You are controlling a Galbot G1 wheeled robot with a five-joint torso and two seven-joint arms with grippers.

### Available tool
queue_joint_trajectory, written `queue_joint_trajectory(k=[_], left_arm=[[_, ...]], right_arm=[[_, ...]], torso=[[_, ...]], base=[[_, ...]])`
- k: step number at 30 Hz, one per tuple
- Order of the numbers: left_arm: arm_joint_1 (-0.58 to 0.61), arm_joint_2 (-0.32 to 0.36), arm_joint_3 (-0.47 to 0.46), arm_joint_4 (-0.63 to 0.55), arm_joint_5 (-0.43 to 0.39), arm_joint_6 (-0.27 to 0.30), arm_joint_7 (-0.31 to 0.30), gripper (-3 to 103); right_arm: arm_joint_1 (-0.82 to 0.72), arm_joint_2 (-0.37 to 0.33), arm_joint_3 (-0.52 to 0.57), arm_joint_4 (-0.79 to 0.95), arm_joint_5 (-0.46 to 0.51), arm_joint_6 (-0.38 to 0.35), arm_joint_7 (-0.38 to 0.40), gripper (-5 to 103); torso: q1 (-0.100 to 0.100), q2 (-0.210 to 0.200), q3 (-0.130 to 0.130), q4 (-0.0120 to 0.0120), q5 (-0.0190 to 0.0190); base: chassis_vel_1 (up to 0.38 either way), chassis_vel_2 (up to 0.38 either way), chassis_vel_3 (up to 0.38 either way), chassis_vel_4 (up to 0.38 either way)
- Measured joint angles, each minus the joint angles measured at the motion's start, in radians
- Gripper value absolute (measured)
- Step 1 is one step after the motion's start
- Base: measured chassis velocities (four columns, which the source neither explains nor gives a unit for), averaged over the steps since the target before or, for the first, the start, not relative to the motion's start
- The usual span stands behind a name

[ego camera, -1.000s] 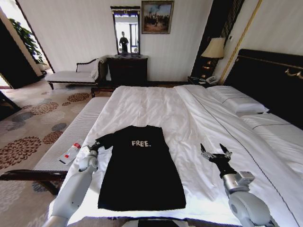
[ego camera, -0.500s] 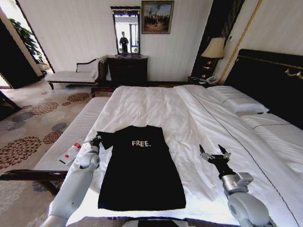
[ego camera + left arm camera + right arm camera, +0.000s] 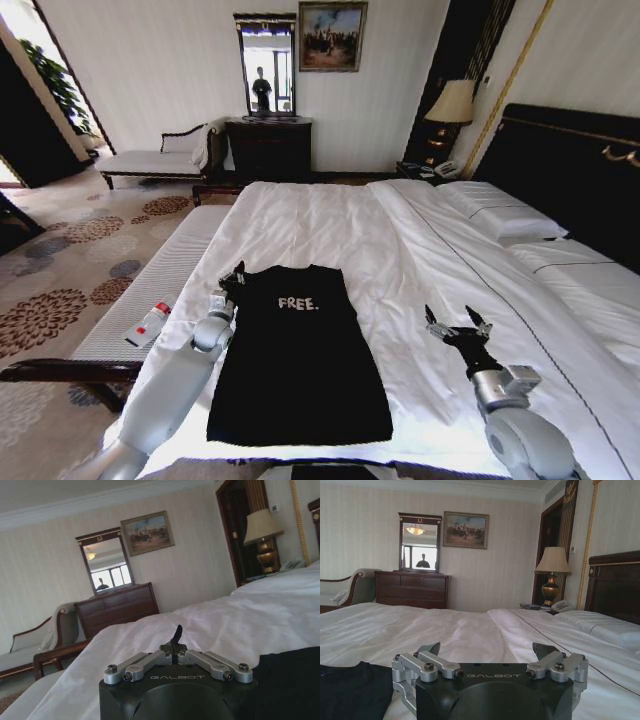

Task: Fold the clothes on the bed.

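Left pincer (image 3: 236, 276) pinched narrow at black T-shirt (image 3: 300, 360) sleeve; right pincer (image 3: 458, 328) wide over bed (image 3: 400, 240).

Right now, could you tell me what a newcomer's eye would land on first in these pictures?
First, the black T-shirt lying flat on the near part of the white bed, its "FREE." lettering facing up. Next, the left gripper, shut at the shirt's left shoulder edge, and the right gripper, open over bare duvet to the shirt's right. Behind, a dark headboard rises on the right.
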Motion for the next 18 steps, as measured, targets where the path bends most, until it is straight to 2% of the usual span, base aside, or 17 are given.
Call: queue_joint_trajectory(k=[7,18], left_arm=[[-0.016,0.003,0.121,0.039,0.071,-0.015,0.034,0],[0.051,0.002,0.157,0.061,0.131,-0.031,0.047,0]], right_arm=[[-0.006,-0.003,0.026,0.006,0.013,0.001,0.000,100],[-0.006,-0.014,0.041,0.005,0.024,0.004,-0.002,100]], torso=[[0.000,0.000,0.000,0.0000,0.0001],[0.000,0.000,0.000,0.0002,-0.0001]], base=[[0.000,0.000,0.000,0.000],[0.000,0.000,0.000,0.000]])
